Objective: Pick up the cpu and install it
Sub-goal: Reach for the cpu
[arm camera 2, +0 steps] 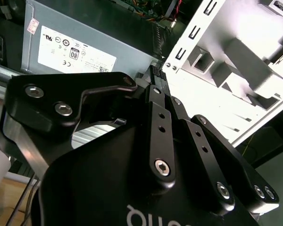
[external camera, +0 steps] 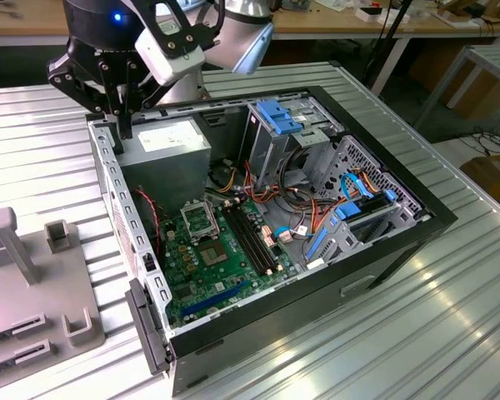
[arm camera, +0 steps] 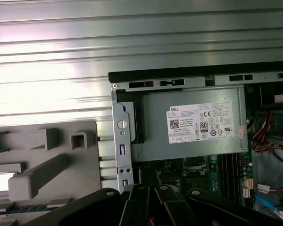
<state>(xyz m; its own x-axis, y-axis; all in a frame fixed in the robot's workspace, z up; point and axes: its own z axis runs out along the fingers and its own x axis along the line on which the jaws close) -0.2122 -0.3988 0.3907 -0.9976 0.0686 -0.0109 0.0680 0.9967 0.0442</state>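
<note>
A robotics lab or workshop: an opened computer case (external camera: pixel 267 225) lies on a ribbed metal table (external camera: pixel 450 317), wooden workbenches (external camera: pixel 333 25) along the frame's top.

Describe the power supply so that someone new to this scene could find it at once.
Find the open black computer case lying on the ribbed metal table. At its far corner on the exterior view's left, beside the green motherboard, sits the power supply. It alone is a closed plain grey box with a white label.
</note>
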